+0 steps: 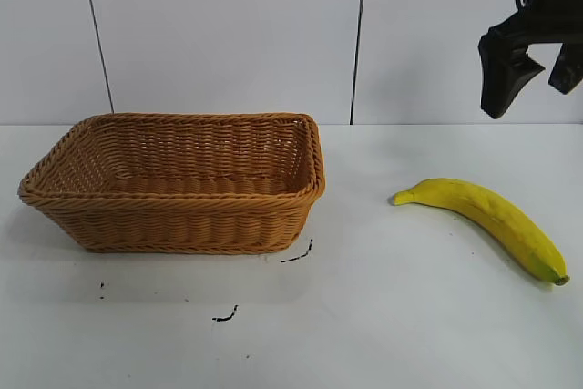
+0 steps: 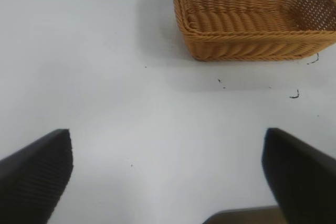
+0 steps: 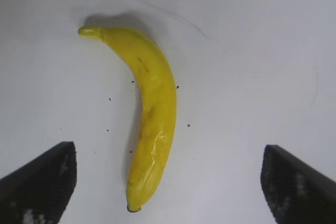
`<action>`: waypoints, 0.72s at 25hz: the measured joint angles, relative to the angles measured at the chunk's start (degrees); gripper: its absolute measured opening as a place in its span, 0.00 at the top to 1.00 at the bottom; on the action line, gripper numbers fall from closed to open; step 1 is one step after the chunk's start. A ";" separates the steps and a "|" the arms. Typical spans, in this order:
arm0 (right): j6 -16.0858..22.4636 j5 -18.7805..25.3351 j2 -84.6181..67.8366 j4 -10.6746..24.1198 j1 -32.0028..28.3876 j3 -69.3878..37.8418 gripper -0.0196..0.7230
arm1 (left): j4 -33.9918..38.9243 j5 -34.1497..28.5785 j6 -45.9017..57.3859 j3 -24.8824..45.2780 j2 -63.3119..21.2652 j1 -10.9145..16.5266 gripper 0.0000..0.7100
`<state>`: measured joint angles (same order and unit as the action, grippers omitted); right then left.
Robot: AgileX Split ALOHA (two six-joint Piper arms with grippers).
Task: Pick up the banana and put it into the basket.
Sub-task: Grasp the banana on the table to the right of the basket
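The banana (image 1: 487,217) is lying flat on the white table (image 1: 383,316) at about 3 o'clock from the basket (image 1: 178,184), well apart from it, with the right gripper (image 1: 533,70) hanging above it, fingers spread wide and empty.

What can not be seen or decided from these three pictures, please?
- Basket floor near the front wall: exterior view, hidden by that wall.
- Basket's far corner: left wrist view, cut off by the picture's edge.
- Right gripper, open above the banana: its arm is cut off by the exterior view's top edge.
- Left gripper, open over bare table: absent from the exterior view; only its fingers show.
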<state>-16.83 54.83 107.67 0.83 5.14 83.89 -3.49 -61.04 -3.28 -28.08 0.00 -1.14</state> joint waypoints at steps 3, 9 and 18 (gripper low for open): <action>0.58 -0.55 4.20 -0.05 0.00 0.00 0.06 | 0.00 0.00 0.00 0.00 0.00 0.00 0.02; 0.80 -3.20 11.49 -0.15 0.00 0.00 0.06 | 0.00 0.00 0.00 0.00 0.00 0.00 0.02; 0.99 -7.35 16.95 -1.36 0.00 0.00 0.06 | 0.00 0.00 0.00 0.00 0.00 0.00 0.02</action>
<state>-15.85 47.48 124.63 -0.52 5.14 83.89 -3.49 -61.04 -3.28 -28.08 0.00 -1.14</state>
